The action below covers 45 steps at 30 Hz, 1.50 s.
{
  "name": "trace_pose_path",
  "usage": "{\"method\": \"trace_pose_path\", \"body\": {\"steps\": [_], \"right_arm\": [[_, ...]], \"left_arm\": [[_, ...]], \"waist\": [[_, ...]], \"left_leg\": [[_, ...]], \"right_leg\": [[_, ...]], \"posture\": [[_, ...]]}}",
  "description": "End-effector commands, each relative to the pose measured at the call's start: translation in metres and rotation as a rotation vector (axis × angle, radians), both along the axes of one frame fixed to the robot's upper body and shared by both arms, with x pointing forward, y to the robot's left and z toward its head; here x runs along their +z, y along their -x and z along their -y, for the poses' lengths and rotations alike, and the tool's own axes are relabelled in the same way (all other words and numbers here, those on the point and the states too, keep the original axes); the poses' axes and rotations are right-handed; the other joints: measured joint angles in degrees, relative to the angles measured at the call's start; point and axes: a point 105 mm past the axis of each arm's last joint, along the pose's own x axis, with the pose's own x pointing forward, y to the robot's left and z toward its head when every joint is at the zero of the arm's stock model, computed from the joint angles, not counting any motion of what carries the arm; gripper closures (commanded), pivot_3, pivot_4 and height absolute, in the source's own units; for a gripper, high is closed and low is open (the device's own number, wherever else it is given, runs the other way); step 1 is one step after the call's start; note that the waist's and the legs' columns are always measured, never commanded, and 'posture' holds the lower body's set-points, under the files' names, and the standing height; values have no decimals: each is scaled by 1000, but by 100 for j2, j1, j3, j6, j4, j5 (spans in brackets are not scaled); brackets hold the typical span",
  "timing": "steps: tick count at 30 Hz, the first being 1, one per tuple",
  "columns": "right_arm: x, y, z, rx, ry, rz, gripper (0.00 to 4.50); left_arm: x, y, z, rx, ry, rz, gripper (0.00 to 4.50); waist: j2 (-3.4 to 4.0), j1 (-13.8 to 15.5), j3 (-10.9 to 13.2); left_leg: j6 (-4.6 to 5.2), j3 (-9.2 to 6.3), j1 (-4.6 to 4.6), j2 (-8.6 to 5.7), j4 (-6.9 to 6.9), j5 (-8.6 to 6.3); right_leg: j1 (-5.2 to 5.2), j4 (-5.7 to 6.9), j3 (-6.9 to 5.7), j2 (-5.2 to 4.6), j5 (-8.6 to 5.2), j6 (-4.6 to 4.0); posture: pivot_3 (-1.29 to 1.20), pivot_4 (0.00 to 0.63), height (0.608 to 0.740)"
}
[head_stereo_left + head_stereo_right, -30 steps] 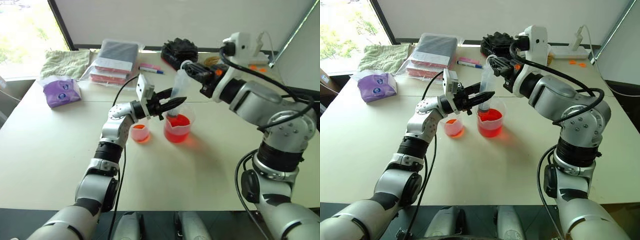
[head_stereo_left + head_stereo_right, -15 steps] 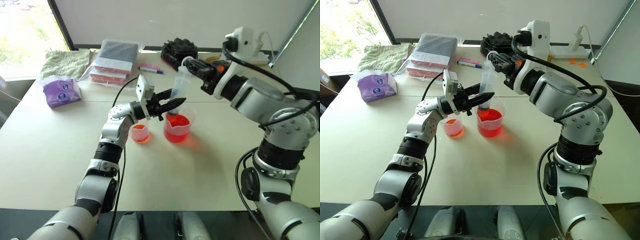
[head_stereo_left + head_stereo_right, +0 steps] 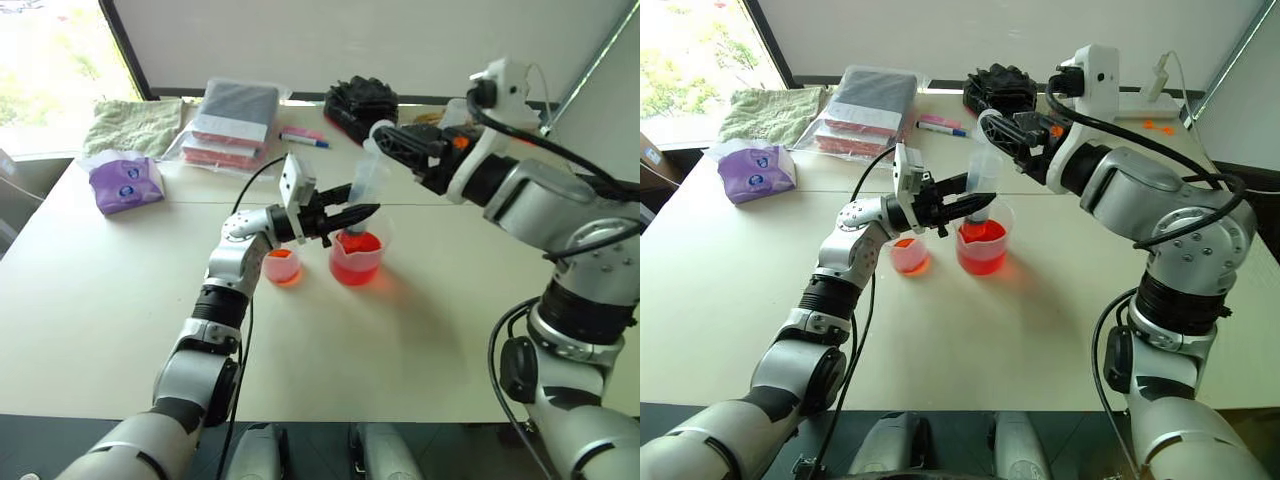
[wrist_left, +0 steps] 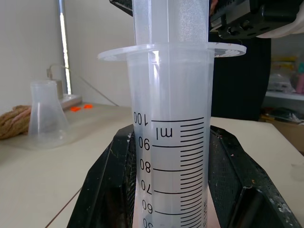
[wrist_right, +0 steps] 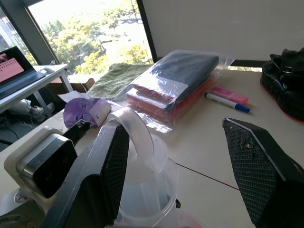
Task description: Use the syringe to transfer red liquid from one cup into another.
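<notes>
Your landmark is the large beaker [image 3: 356, 257], which stands on the table [image 3: 420, 340] holding red liquid [image 3: 980, 246]. The syringe [image 3: 365, 182] stands nearly upright with its lower end inside the large beaker, barrel leaning slightly toward your right arm. Your left gripper [image 3: 352, 213] is clenched on the syringe barrel just above the beaker's rim; in the left wrist view the black fingers [image 4: 110, 190] flank the barrel at the printed graduations, just below the flange. Your right gripper [image 5: 183, 166] sits above the beaker at the plunger top, jaws released and spread wide: one finger [image 5: 107, 166] lies just beside the plunger cap, the other stands well apart from it.

The small cup [image 3: 281, 266] stands just beside the beaker on your left-arm side, with a little red liquid at its bottom. Beyond the beaker, toward the far table edge, lie a pink marker, a white marker with a blue cap, a bagged stack of cloths [image 3: 228, 125] and a black bundle [image 3: 360, 100].
</notes>
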Motion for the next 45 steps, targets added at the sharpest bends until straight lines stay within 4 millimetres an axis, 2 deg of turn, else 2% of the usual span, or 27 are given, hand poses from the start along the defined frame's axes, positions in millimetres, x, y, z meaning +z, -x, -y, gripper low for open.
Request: {"method": "trace_pose_path", "body": {"steps": [1,5,15,21,26,36,40,45], "right_arm": [[3,7,5,26,37,11,1311],[4,11,15,49,85,-5,1311],[14,24,21,119,129,28,1311],[26,45,21,268,26,80,1311],[42,47,39,257,-103,111,1311],[20,40,37,235,-97,57,1311],[15,38,33,247,-98,45,1311],[12,36,29,264,-100,39,1311]], "left_arm": [[11,6,7,-34,-3,64,2965],[12,6,8,-30,0,66,2965],[11,6,8,-24,5,64,2965],[18,6,8,-20,23,66,2965],[19,3,5,-3,34,69,2965],[71,5,-3,17,176,90,2965],[95,8,-16,39,232,94,2965],[103,7,-45,130,238,102,2965]], "waist": [[0,0,0],[0,2,0],[0,11,0],[0,15,0],[0,15,0],[0,10,0],[0,3,0],[0,2,0]], "left_leg": [[0,0,0,0,0,0],[2,0,-1,0,0,-1],[5,0,-1,1,-1,-2],[7,-1,-2,1,-1,-4],[7,-1,-2,2,0,-4],[7,-1,-3,4,-1,-4],[7,-1,-2,5,-1,-4],[7,-2,-2,7,-1,-4]], "right_leg": [[0,0,0,0,0,0],[0,-2,0,0,0,0],[1,-4,1,0,0,0],[2,-7,1,0,0,0],[2,-7,1,-1,0,0],[3,-9,2,-1,0,1],[3,-9,2,0,0,1],[3,-9,2,3,0,1]], "posture": [[0,150,740],[0,150,740],[0,150,740],[0,150,740],[0,150,740],[0,150,740],[0,150,740],[0,150,740]]}}
